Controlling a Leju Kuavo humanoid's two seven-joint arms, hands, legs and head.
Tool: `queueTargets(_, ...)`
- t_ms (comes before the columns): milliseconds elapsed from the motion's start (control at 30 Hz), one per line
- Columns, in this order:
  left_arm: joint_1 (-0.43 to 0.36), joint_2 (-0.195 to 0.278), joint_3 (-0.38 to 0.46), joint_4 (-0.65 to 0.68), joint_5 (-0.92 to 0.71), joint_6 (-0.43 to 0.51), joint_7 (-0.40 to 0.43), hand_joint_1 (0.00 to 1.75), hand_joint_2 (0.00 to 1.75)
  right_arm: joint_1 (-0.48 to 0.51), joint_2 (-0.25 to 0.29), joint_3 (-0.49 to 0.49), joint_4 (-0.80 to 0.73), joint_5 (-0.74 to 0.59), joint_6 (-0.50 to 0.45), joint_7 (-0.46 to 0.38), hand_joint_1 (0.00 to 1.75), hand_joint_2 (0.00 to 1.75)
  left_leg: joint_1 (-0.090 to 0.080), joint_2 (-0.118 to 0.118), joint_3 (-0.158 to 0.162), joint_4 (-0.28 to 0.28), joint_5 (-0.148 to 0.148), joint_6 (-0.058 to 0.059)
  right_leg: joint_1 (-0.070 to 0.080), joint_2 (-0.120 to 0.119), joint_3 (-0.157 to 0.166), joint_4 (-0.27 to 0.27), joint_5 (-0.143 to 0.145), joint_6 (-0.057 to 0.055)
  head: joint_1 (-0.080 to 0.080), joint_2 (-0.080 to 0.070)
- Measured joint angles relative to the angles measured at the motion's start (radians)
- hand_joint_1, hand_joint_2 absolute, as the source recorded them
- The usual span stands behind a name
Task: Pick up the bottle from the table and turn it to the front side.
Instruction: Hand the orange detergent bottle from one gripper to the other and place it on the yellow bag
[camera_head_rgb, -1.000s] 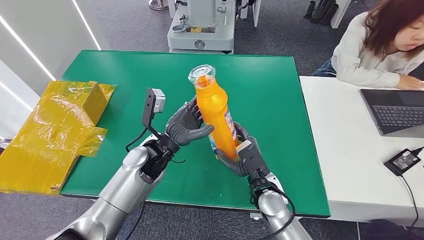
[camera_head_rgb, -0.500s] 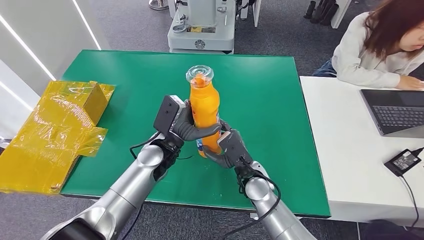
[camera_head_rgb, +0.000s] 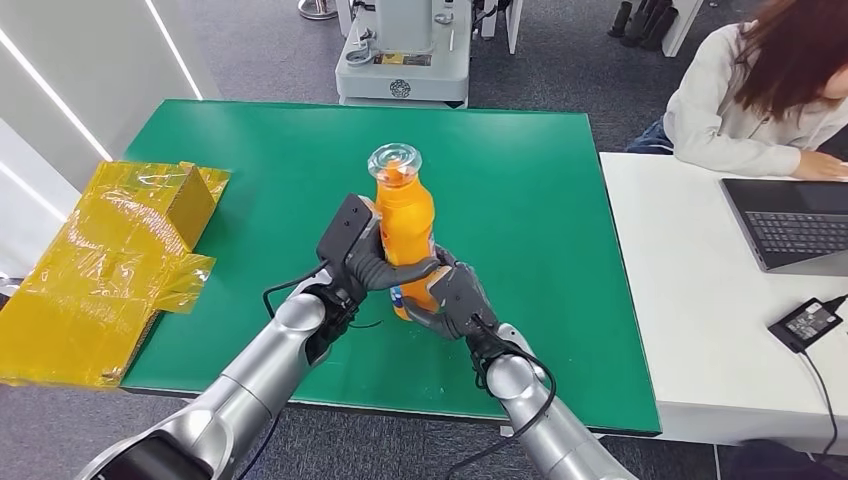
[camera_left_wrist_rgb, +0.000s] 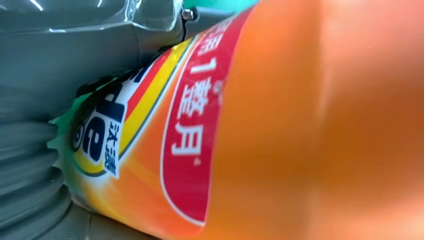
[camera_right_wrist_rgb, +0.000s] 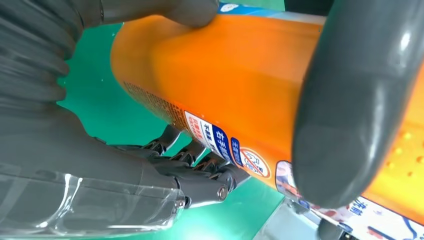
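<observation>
We look down on a wide green rectangular table (camera_head_rgb: 560, 180) with crumpled yellow plastic wrapping (camera_head_rgb: 100, 260) off its edge at nine o'clock. At two o'clock a person in a pale top (camera_head_rgb: 740, 100) sits at a white desk (camera_head_rgb: 690, 330) with a dark laptop (camera_head_rgb: 795, 225). Near the table's middle, lifted clear of the surface, stands the tall orange plastic bottle with a clear cap (camera_head_rgb: 405, 225). Its long axis runs nearly upright, cap tilted slightly toward twelve o'clock. Our left hand (camera_head_rgb: 375, 262) wraps the bottle's waist from nine o'clock, and our right hand (camera_head_rgb: 450, 298) clasps its lower part from four o'clock, so both are grasping it. In the left wrist view the printed red and yellow label (camera_left_wrist_rgb: 145, 135) faces that palm. We judge the right hand lets go next and leaves the bottle to the left hand, both hands equally near.
</observation>
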Motion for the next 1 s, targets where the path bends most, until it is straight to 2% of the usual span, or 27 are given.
queueTargets(200,0.000,0.007,0.034,0.000,0.055,-0.039,0.011,1.75,1.75,0.000,0.000,0.003,0.000,0.009,-0.015,0.000,1.75,1.75,0.000,0.000,0.000,0.000,0.000,0.000,0.000,0.000,0.000,0.000,0.000,0.000,0.000,0.000)
queueTargets(467,0.006,0.008,0.064,-0.011,0.067,-0.025,0.005,1.67,1.75,0.006,0.000,0.010,-0.010,0.023,-0.034,0.001,1.75,1.75,0.000,0.000,0.000,0.000,0.000,0.000,0.000,0.000,0.000,0.000,0.000,0.000,0.000,0.000)
queueTargets(500,0.008,0.009,0.069,-0.016,0.070,-0.023,0.003,1.69,1.75,0.007,0.000,0.010,-0.015,0.026,-0.036,0.003,1.69,1.75,0.000,0.000,0.000,0.000,0.000,0.000,0.000,0.000,0.000,0.000,0.000,0.000,0.000,0.000)
queueTargets(533,0.011,0.009,0.073,-0.021,0.072,-0.020,0.001,1.70,1.75,0.010,0.000,0.010,-0.021,0.029,-0.038,0.004,1.37,1.75,0.000,0.000,0.000,0.000,0.000,0.000,0.000,0.000,0.000,0.000,0.000,0.000,0.000,0.000)
queueTargets(600,0.018,0.009,0.082,-0.032,0.074,-0.015,-0.001,1.73,1.75,0.016,0.000,0.010,-0.032,0.033,-0.042,0.010,0.50,1.75,0.000,0.001,0.000,0.000,0.000,0.000,0.000,0.001,0.000,0.000,0.000,0.000,0.000,0.000)
queueTargets(633,0.022,0.009,0.087,-0.039,0.072,-0.009,-0.002,1.74,1.75,0.022,0.000,0.010,-0.038,0.036,-0.044,0.013,0.11,1.75,0.000,0.001,0.000,0.000,0.000,0.000,0.000,0.001,0.000,0.000,0.000,0.000,0.000,0.000)
queueTargets(667,0.024,0.010,0.094,-0.046,0.066,0.003,-0.004,1.75,1.75,0.030,-0.001,0.010,-0.046,0.040,-0.045,0.015,0.00,1.75,0.000,0.001,0.000,0.000,0.000,0.000,0.000,0.000,0.000,0.000,0.000,0.000,0.000,0.000)
queueTargets(1000,0.021,0.038,0.163,-0.106,-0.046,0.103,-0.041,1.75,1.75,0.153,-0.024,0.010,-0.155,0.061,-0.035,0.045,0.00,1.75,0.000,0.001,0.000,0.000,0.000,0.000,0.000,0.001,-0.001,0.000,0.000,0.000,0.000,0.000)
